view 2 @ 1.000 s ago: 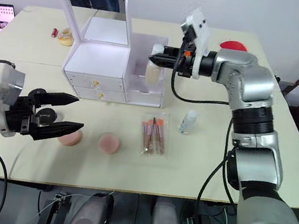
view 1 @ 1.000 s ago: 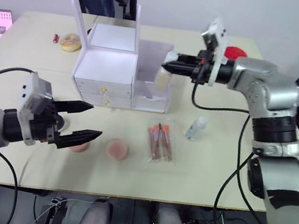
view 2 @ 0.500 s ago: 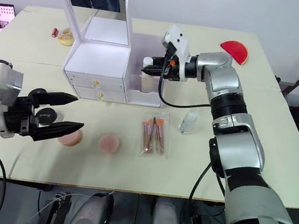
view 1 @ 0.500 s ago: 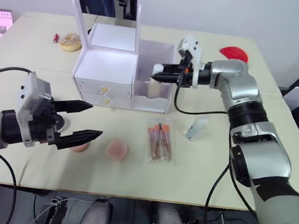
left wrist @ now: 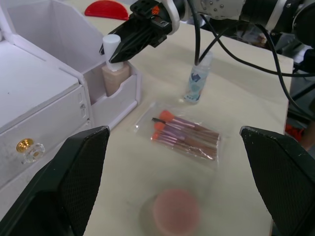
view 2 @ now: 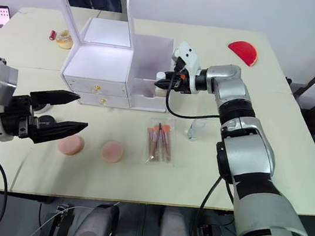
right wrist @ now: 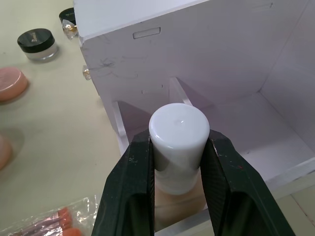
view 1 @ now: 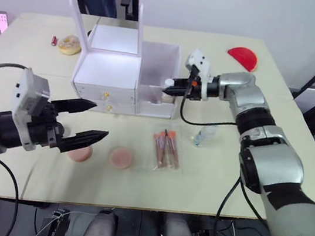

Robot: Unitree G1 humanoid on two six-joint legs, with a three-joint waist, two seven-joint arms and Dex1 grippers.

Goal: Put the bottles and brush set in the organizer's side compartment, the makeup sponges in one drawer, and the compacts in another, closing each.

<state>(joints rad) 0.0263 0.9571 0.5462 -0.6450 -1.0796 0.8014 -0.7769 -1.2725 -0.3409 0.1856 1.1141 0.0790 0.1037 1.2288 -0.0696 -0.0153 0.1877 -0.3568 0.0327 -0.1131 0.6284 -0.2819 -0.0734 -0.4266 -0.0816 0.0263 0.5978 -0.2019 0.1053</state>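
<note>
My right fingers (right wrist: 178, 162) clamp the beige bottle (left wrist: 114, 73), apparently seated in the organizer (view 1: 123, 71) side compartment; left fingers (view 1: 88, 122) spread wide over open desk (view 1: 302, 104).

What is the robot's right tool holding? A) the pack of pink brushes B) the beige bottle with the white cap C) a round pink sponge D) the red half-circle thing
B: the right tool is clamped on the white cap of the beige bottle, inside the white organizer's side compartment.
</note>
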